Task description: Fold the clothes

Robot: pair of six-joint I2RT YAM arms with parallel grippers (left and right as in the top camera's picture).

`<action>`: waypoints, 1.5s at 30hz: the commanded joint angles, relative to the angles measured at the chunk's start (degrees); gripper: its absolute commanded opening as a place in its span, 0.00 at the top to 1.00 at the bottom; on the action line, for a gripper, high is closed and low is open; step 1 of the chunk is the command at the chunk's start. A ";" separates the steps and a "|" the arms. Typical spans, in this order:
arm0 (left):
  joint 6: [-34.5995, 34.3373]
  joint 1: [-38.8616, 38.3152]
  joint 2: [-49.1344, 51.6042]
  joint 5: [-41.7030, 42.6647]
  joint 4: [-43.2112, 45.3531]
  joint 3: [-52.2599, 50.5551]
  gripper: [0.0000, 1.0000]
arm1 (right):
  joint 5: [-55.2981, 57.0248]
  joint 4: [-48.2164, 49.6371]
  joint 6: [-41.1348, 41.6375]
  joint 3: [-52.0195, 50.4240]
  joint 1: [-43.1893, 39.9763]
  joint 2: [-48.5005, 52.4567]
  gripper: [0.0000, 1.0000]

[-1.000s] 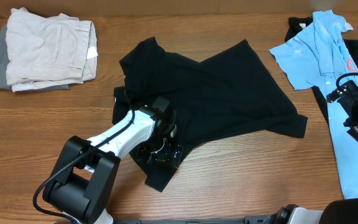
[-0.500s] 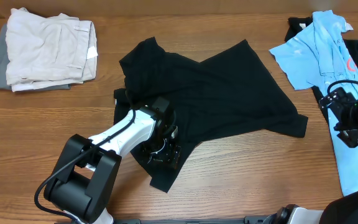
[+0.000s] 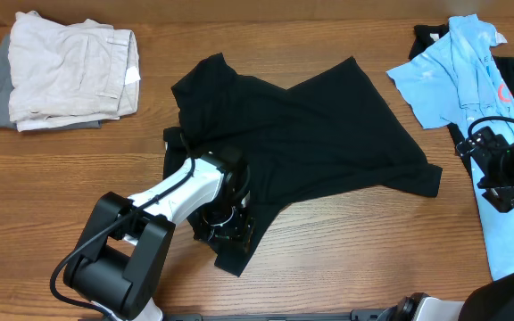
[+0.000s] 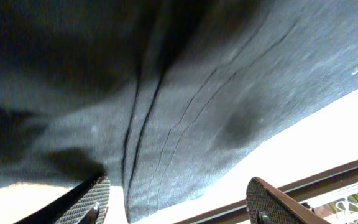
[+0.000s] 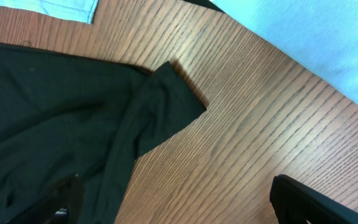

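Overhead: the large black short-sleeved shirt (image 3: 319,134) sprawls rumpled across the middle of the wooden table (image 3: 346,259). The left gripper (image 3: 226,225) sits at one of its sleeves, and the right gripper (image 3: 504,178) hangs by the light blue polo (image 3: 444,80) at the right edge. Left wrist: black cloth drapes between spread fingers (image 4: 89,202); pinched or loose, I cannot tell. Right wrist: jaws wide and empty, over wood beside the shirt.
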 commanded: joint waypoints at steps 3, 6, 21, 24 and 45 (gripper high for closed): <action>-1.09 -0.81 0.37 -0.04 -2.43 -0.81 0.27 | -0.52 0.35 -0.17 -0.24 0.00 -0.81 0.00; -1.11 -1.64 0.37 -0.04 -2.32 -1.73 0.28 | -0.52 0.35 -0.17 -0.24 0.00 -0.81 0.00; -2.21 -2.56 0.37 0.00 2.45 -5.73 0.37 | -0.52 0.42 -0.17 -0.24 0.00 -0.81 0.00; -2.21 -2.56 0.37 -0.02 3.13 -5.73 0.39 | -0.52 1.20 -0.17 -0.44 0.00 -0.81 0.00; -2.12 -2.60 0.39 -0.02 5.11 -5.73 0.64 | -6.75 13.99 6.08 -8.35 0.00 7.43 0.15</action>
